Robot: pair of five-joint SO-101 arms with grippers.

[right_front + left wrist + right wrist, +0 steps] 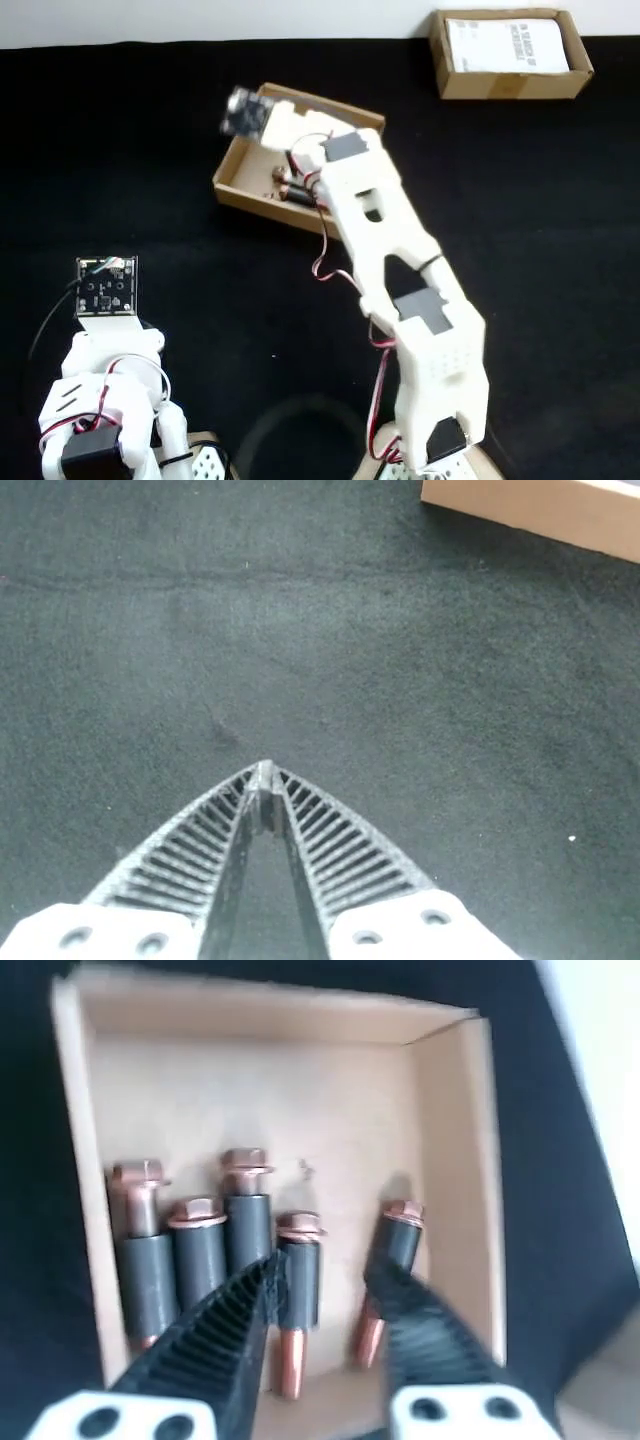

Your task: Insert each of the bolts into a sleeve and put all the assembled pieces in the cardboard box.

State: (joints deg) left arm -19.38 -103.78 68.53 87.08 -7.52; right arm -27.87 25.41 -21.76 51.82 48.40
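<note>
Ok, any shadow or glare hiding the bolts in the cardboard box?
Right wrist view: the brown cardboard box is evenly lit; the five copper bolts in black sleeves carry no glare, only a soft shadow beside the one lying apart. High view: the white arm overhangs part of the box. Left wrist view: the black cloth shows no glare.

The high camera looks steeply down over the black table [120, 130] from above the arms' bases. The left wrist camera faces bare table, close. The right wrist camera looks closely into the cardboard box [450, 1160], which the high view shares.
</note>
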